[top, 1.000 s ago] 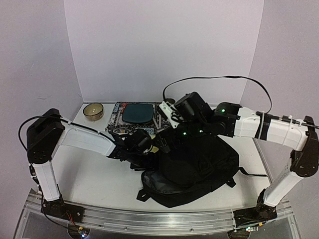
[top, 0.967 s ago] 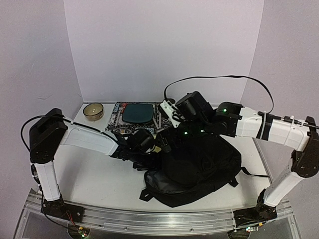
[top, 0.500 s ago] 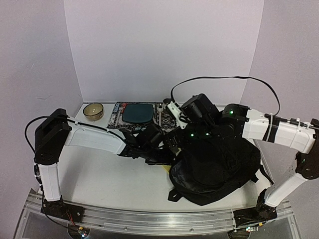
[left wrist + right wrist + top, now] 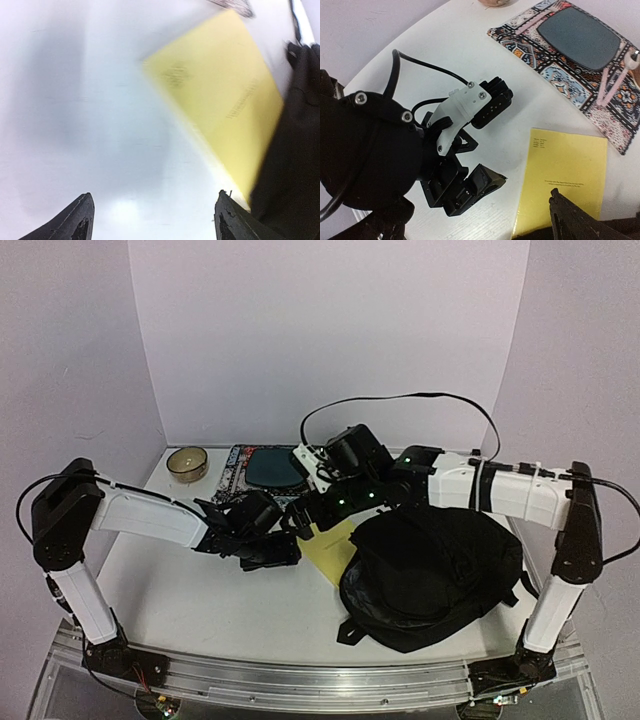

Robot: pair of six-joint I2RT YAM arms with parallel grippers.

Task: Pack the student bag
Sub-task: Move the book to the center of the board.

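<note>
Left hand (image 4: 150, 220) and right hand (image 4: 480, 215) hover splayed wide beside yellow sheet (image 4: 562, 180).

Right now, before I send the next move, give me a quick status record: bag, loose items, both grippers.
student bag: lying on the right side of the table, not gripped
yellow sheet: flat on the table, outside the bag, right edge covered by the bag
left gripper: open, empty, low beside the sheet
right gripper: open, empty, near the sheet's far end
patterned mat: at the back, teal pad on it
bowl: back left, apart from the mat
</note>
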